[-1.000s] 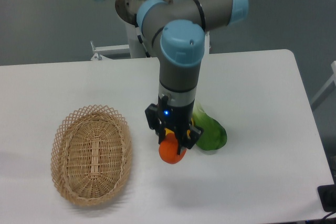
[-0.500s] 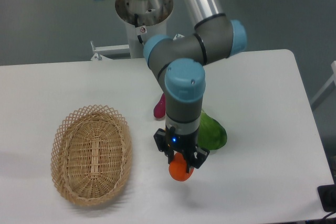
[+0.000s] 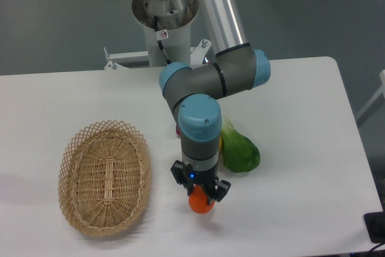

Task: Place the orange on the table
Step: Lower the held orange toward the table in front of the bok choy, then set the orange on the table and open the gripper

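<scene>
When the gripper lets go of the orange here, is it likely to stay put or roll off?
The orange looks small, rounded and glossy, so it may roll a little once freed, and the white table looks smooth, with little to stop it. It seems rigid, since it keeps its shape between the fingers of the gripper. The green vegetable could block it on that side.
</scene>
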